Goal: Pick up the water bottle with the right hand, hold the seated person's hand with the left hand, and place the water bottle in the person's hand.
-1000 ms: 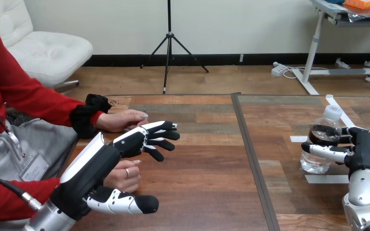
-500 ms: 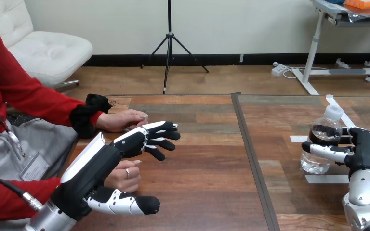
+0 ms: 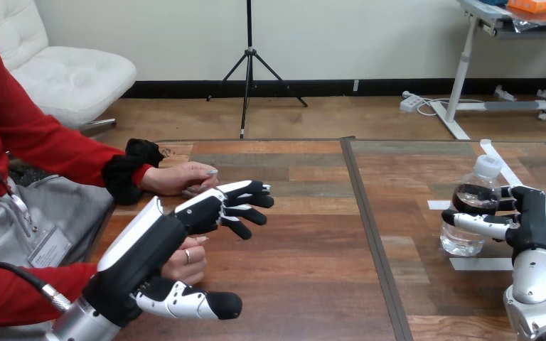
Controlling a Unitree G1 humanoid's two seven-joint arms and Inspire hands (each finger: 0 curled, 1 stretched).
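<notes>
The right hand [image 3: 539,222] is wrapped around the water bottle [image 3: 462,240]. Its fingers [image 3: 478,223] go around the front of the bottle and grip it in the middle. The bottle is clear and has a white cap [image 3: 490,165]. It leans a little, with the cap tipped toward the table's right edge. It is hard to tell if the bottom sits on the table [image 3: 306,270] or is just above it. The bottle is near the right edge of the table. A white strip of tape [image 3: 480,264] lies on the wood just beside it, on the near side.

The left hand [image 3: 158,238] is over the left part of the table, close to the left edge. It is not gripping anything. Its fingers [image 3: 245,190] are stretched out and point toward the middle of the table. Its thumb [image 3: 199,304] sticks out on the near side, well apart from the fingers.

The person's near hand [image 3: 185,261] is loosely curled and sits between that thumb and those fingers. The robot's hand covers part of it. The robot's fingers are not bent around it. It is hard to tell if the two hands touch.

The person's far hand [image 3: 181,177] lies flat on the table by the left edge, just beyond the robot's knuckles. It holds nothing.

A dark line [image 3: 370,227] runs down the table from the far edge to the near edge. The left hand and both of the person's hands are to the left of the line. The bottle and the right hand are to the right of it.
</notes>
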